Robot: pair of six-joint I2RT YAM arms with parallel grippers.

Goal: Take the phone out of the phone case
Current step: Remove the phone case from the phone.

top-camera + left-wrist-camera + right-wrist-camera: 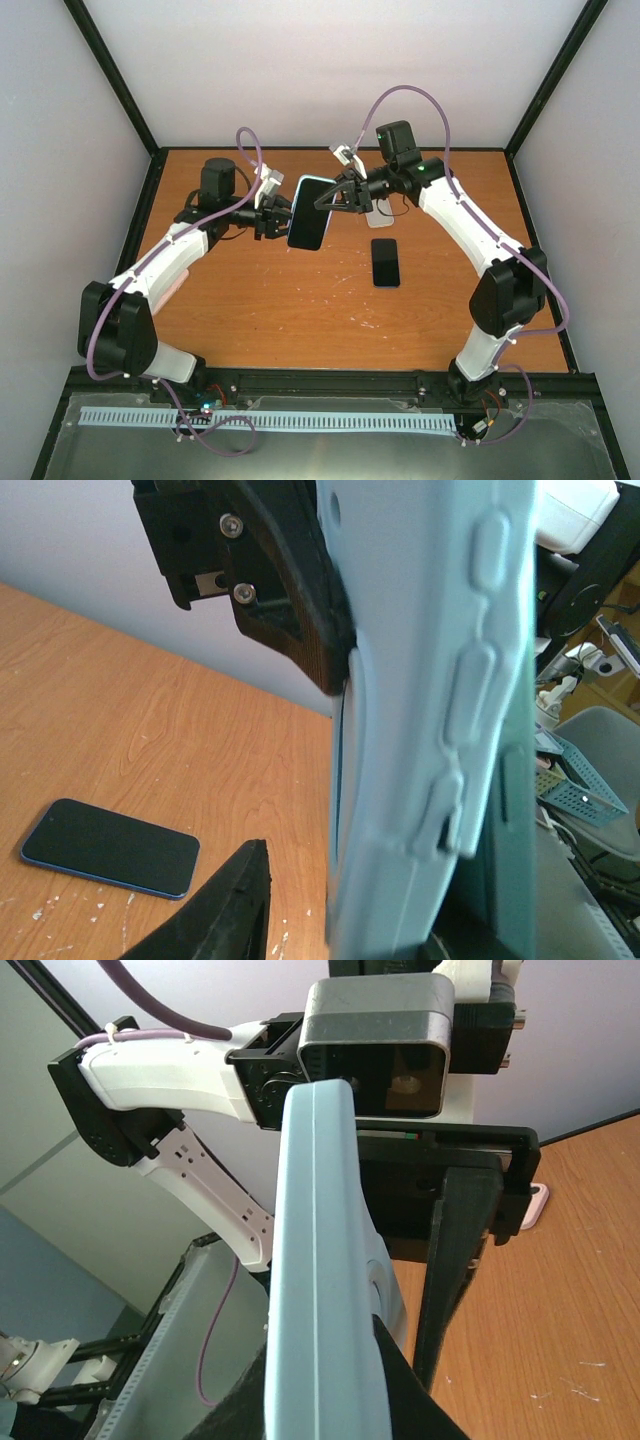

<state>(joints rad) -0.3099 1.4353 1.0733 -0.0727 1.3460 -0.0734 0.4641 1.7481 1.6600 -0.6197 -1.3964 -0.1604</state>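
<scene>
Right gripper (335, 200) clenched on the right-hand edge of the phone case (309, 212), which hangs in the air roughly upright. Left gripper (273, 218) at the case's opposite edge: one finger (290, 610) pressed on the case face, the other just beside it, can't tell if it's truly clamped. Black phone (385, 262) flat on the table (300, 310), below the case and off to its right, well apart. From above the case face reads dark inside the blue rim; can't tell if that's a second phone or lining.

Risk, as I judge it: right pinch sits on a narrow rim, so an uneven squeeze or pull from the left could twist the case loose and drop it. If something's inside, flexing could pop it out onto the table.

Views: top shows both grippers on the case and its dark face; left wrist alone shows button bumps along the case side and the phone's blue edge; right wrist gives the case edge-on, left arm (160, 1070) behind it, no phone
</scene>
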